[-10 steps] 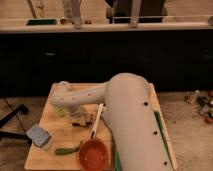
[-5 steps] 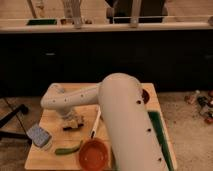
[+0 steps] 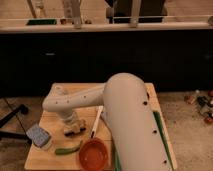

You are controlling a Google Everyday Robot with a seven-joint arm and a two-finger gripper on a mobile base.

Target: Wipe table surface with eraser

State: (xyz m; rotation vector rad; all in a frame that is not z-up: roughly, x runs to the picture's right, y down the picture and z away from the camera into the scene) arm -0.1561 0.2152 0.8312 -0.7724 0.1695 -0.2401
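The table surface (image 3: 48,159) is a small light tan wooden top in the lower middle of the camera view. The eraser (image 3: 39,136), a grey-blue block, lies near the table's left edge. My white arm reaches from the lower right across the table. My gripper (image 3: 73,129) points down over the left half of the top, a short way right of the eraser and apart from it.
An orange bowl (image 3: 94,154) sits at the front edge. A green pod (image 3: 67,149) lies between the bowl and the eraser. A white stick-like tool (image 3: 96,122) lies right of the gripper. A green strip (image 3: 161,136) runs along the right side. Dark cabinets stand behind.
The arm has swung left and toward the front of the table. The gripper has moved closer to the eraser. The objects on the table have not moved.
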